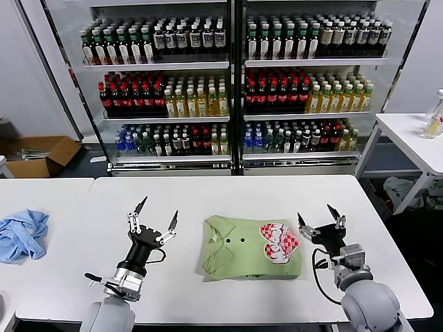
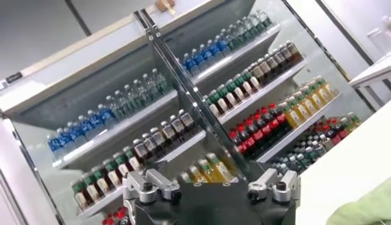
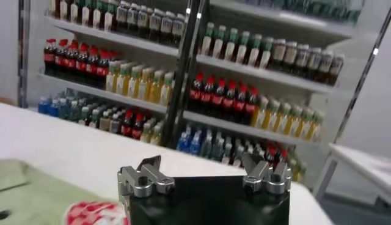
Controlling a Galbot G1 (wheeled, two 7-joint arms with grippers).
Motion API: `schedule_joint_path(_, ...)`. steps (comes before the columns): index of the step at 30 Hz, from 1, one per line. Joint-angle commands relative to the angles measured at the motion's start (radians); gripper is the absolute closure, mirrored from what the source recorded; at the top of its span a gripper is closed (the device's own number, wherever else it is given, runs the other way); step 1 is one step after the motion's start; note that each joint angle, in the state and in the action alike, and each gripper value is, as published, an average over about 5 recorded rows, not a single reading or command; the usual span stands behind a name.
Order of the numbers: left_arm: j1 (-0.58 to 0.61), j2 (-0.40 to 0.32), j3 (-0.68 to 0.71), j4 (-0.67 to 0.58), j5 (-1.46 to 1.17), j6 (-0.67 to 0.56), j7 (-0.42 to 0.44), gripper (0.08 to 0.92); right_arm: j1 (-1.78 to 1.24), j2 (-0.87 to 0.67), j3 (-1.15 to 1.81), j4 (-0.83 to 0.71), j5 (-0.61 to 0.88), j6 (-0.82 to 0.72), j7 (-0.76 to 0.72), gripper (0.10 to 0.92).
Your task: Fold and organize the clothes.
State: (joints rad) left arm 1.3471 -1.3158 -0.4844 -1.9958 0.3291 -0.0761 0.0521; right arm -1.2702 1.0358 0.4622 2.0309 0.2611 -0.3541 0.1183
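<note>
soft light green polo shirt (image 1: 250, 248) folded into a neat rectangle mid white table (image 1: 208, 194), checkered print up, left gripper (image 1: 156, 217) and right gripper (image 1: 319, 217) flanking it, both spread wide, holding nothing

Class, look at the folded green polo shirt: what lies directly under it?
The folded polo shirt rests on the white table, which shows all around it. Whatever lies between its layers or beneath is covered.

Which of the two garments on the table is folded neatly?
The light green polo shirt, lying between the left gripper and right gripper. The light blue garment lies crumpled near the table's left edge.
</note>
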Motion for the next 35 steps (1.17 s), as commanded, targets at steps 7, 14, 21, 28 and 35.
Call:
schedule_joint_path(7, -0.007, -0.001, -0.014, -0.011, -0.342, 0.125, 0.011, 0.177, 0.077, -0.014, 0.018, -0.103, -0.054, 0.109, -0.032, 0.203)
schedule_joint_path(14, 0.014, -0.030, -0.012, -0.018, -0.356, 0.124, 0.019, 0.177, 0.068, -0.022, 0.060, -0.118, -0.058, 0.129, -0.068, 0.203)
schedule_joint_path(21, 0.037, -0.042, -0.039, 0.000, -0.346, 0.088, 0.032, 0.177, 0.011, -0.031, 0.067, -0.129, -0.077, 0.170, -0.062, 0.203)
schedule_joint_path(28, 0.029, -0.046, -0.055, 0.025, -0.338, 0.074, 0.022, 0.177, 0.023, -0.041, 0.027, -0.127, -0.099, 0.170, -0.040, 0.203)
schedule_joint_path(35, 0.016, -0.049, -0.049, 0.030, -0.330, 0.070, -0.001, 0.177, 0.042, -0.051, 0.022, -0.145, -0.111, 0.174, -0.039, 0.203)
